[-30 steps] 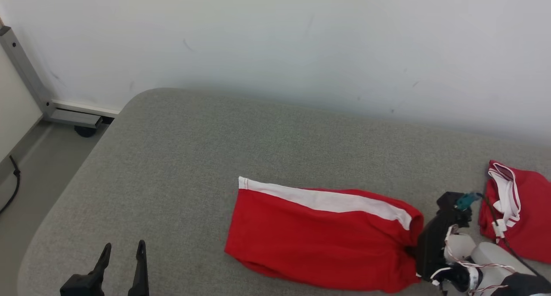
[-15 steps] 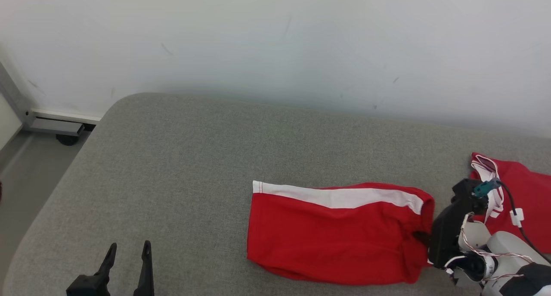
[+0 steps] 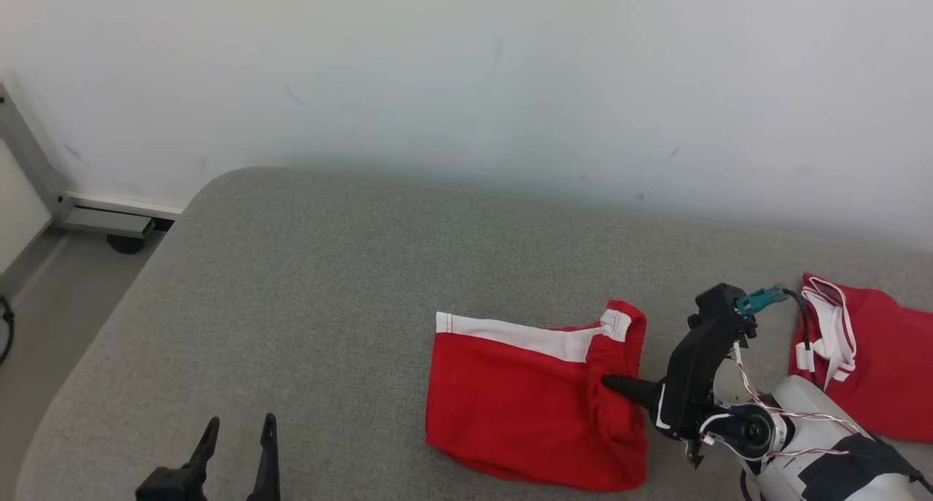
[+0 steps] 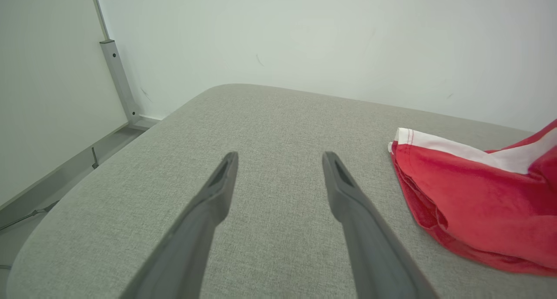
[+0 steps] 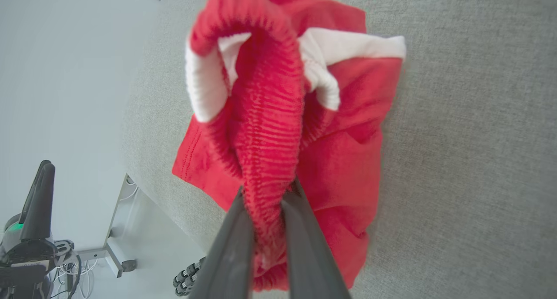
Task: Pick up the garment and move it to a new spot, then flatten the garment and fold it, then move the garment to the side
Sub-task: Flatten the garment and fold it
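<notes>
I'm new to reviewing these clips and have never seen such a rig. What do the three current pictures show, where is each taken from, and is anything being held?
This is a wheeled robot with two arms, each ending in jaws made of two long dark fingers. The head view looks down from its head onto a grey padded surface. On it lie red shorts with a white stripe, and a second red garment lies at the far right. The right wrist view looks along the right arm's fingers. There the right jaws are shut on the shorts' ribbed waistband, which is lifted and bunched. The left wrist view looks along the left arm's fingers. The left jaws stand open and hold nothing, with the shorts off to their right.
</notes>
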Robot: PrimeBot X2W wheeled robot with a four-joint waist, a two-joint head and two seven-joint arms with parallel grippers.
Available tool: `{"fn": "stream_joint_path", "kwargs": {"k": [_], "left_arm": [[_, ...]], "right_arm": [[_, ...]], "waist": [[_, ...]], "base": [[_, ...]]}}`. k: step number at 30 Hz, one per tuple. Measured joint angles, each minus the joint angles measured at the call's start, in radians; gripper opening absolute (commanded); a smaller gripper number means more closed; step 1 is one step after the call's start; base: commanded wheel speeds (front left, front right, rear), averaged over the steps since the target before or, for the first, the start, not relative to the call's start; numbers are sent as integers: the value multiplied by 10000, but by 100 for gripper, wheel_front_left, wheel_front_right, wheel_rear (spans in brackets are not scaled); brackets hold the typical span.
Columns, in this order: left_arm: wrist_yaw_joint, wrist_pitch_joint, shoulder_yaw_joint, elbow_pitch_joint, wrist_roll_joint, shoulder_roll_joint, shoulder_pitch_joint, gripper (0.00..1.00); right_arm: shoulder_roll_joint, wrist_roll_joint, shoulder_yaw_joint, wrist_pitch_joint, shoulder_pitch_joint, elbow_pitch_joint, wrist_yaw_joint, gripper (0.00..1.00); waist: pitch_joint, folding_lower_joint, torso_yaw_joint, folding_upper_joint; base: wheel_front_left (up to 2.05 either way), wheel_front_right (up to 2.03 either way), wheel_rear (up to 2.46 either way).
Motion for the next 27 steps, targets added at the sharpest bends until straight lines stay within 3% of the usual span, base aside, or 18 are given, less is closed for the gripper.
{"fn": "stream_joint_path", "kwargs": {"k": [5,10,16,27], "left_arm": [[-12,59,-111,125,0,-54,-1,100],[-17,88,-213,226,0,-148,-1,100],[-188,102,-437,343,0,-370,-43,100],[-347,171,-629,623,15,-558,-283,100]], "right_arm": [[236,25,29,184,-9,-104,-38,0],[514,-4,71,276,-198,148,-694,0],[765,-90,115,355,-673,477,-1164,0],[1227,-213,378,453,-1145,1204,-1561,0]], "waist": [[-31,0,186,0],[-32,0,399,0],[-31,0,682,0],[-16,0,1188,0]], "base": [[0,0,0],[0,0,0],[0,0,0],[0,0,0]]}}
